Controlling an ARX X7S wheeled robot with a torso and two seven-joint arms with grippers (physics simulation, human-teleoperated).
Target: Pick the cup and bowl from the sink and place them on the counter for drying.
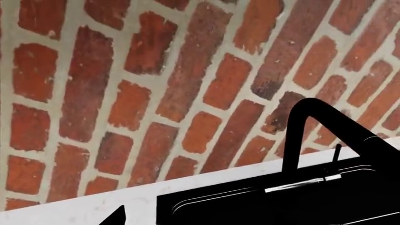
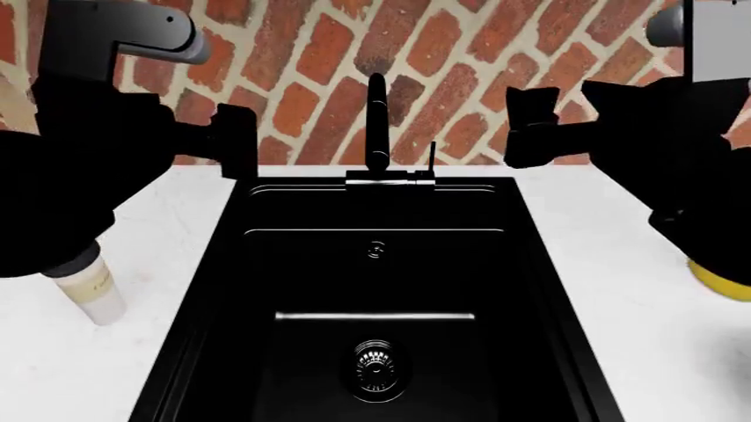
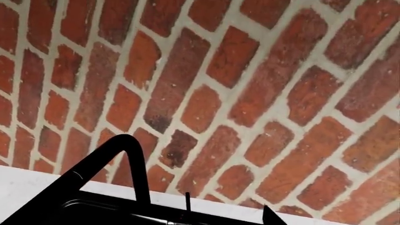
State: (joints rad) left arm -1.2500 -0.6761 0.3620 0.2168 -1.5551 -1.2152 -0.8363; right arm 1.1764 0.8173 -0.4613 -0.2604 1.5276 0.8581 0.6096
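Note:
The black sink (image 2: 470, 264) lies straight below me, holding nothing but its round metal drain (image 2: 375, 365). A cream-white cup (image 2: 97, 290) stands upright on the white counter (image 2: 164, 255) left of the basin, its top hidden under my left arm. The bowl is partly in view. My left gripper (image 2: 238, 141) hovers over the basin's back left corner and my right gripper (image 2: 530, 127) over the back right corner; both are open and hold nothing. Each wrist view shows only one black fingertip (image 1: 117, 216), (image 3: 272, 217), off to the side.
A black faucet (image 2: 377, 123) rises at the back middle of the sink, against the red brick wall (image 2: 317, 53). A yellow bowl (image 2: 718, 280) on the right counter is mostly hidden behind my right arm. Both arms hang high over the counter.

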